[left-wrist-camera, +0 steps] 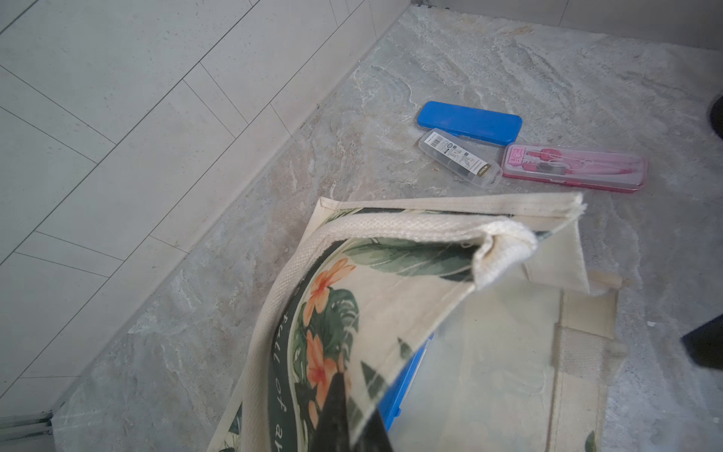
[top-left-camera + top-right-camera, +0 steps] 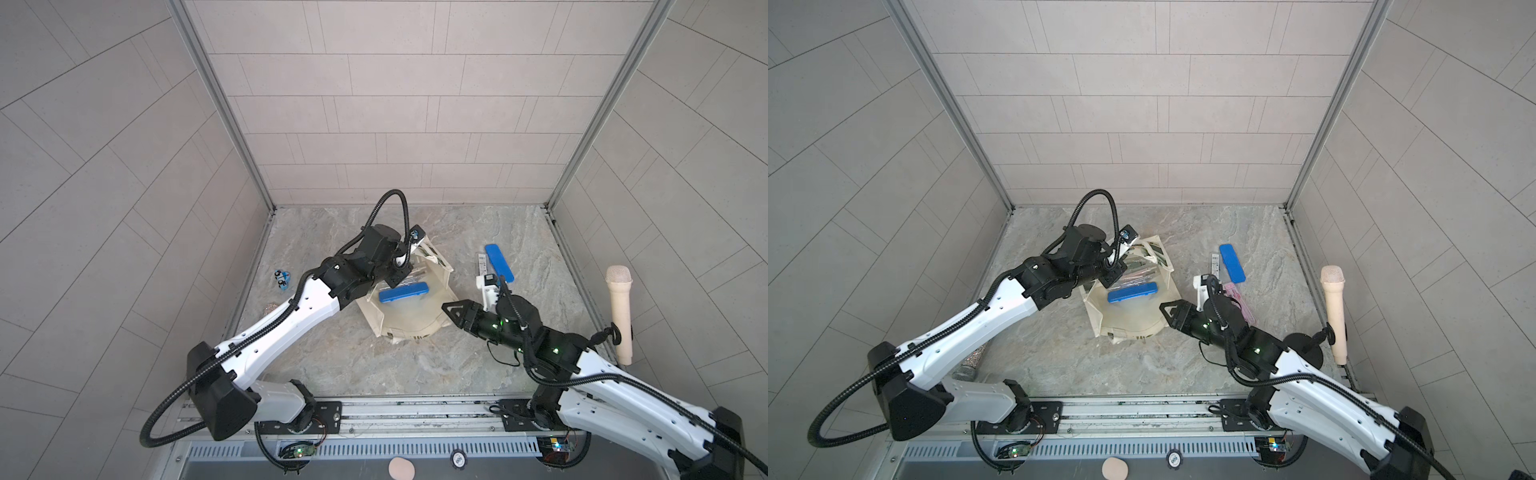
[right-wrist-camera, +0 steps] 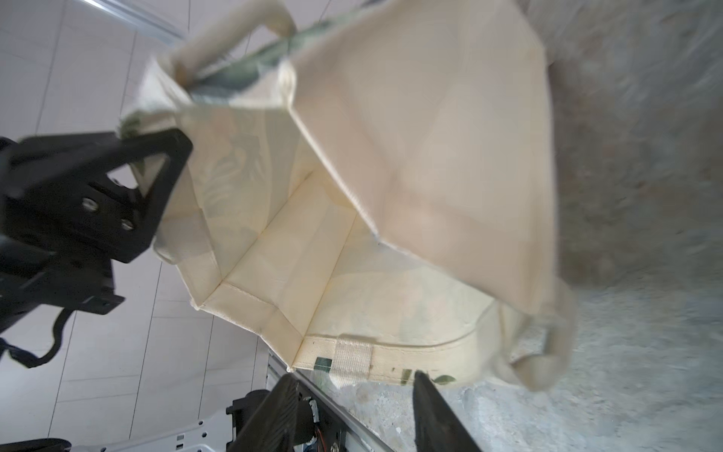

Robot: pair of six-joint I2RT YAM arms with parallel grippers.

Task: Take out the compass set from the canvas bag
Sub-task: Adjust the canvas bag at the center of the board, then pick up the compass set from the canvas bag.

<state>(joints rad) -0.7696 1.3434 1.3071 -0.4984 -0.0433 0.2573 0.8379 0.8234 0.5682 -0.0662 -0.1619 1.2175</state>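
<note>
Left end effector (image 2: 397, 277) is pinching the bag (image 2: 415, 320) by its printed wall; right end effector (image 3: 354, 381) is hovering spread at its rim. I'm seeing the pink compass set (image 1: 575, 168) lying on the surface (image 2: 374, 365) outside, a blue case (image 2: 403, 292) lying inside.

Mid-counter (image 2: 332, 365), the canvas bag (image 2: 415, 316) gapes toward my right gripper (image 2: 451, 313), path clear. My left gripper (image 2: 394, 281) and the cloth it lifts wall off the far side.
</note>
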